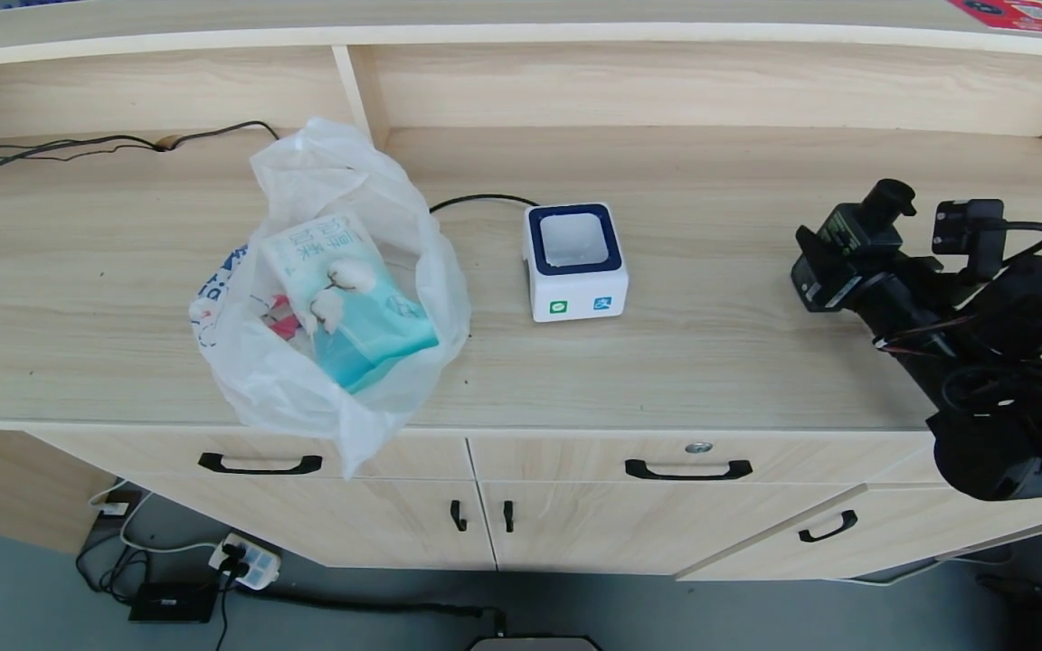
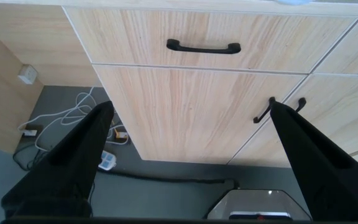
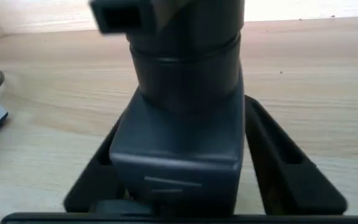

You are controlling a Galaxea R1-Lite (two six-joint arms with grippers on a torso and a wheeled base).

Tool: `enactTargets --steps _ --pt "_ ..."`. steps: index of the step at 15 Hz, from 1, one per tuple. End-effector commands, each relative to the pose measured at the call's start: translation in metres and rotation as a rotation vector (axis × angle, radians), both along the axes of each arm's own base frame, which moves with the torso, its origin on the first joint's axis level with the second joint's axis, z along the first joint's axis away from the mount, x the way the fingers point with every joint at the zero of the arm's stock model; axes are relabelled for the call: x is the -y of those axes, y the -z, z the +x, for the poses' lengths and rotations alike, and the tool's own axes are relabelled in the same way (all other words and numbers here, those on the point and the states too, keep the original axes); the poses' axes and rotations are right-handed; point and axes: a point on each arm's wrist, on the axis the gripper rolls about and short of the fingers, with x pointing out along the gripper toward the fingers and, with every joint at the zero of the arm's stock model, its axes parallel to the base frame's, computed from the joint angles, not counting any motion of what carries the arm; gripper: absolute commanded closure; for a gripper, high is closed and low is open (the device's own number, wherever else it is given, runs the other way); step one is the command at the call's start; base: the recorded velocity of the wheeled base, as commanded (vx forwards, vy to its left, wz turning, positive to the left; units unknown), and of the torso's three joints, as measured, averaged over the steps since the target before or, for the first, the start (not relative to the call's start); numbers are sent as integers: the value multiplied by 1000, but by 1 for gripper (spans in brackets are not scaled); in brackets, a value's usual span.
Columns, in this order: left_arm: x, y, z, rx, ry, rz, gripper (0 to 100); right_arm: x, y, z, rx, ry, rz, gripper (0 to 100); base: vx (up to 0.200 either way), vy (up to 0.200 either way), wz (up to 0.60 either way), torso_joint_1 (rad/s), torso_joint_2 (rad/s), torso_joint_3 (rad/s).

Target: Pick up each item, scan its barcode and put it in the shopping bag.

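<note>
Right gripper first: it is clamped around a dark item, one finger on each side, low over the counter at the robot's far right. From the wrist camera the right gripper hugs the dark item, a boxy grey body with a round neck above it. What kind of product it is, I honestly can't make out from this angle.

Over to the left gripper: fingers spread wide with nothing between them, held higher than the counter top, out past its front edge, facing the drawer fronts.

Moving outward, the scanner, a white box with a blue-framed window, sits mid-counter, well apart from the held item and to its left. Beyond it on the same side slumps the shopping bag, mouth open, with a teal pack inside and something red tucked beside it.

So my read is that two goods are bagged. The dark item is in hand but not over the scanner window, and the bag lies beyond that.
</note>
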Motion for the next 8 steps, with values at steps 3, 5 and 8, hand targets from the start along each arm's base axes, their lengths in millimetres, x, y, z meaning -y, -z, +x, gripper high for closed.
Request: enactTargets --steps 3,5,8 --pt "0 0 0 1 0 -2 0 1 -2 2 11 0 4 100 0 0 0 0 0 0" --pt "0 0 0 0 0 -6 0 -1 -3 1 14 -4 3 100 0 0 0 0 0 0" --pt "0 0 0 1 0 -9 0 -8 -22 -13 60 -25 7 100 0 0 0 0 0 0"
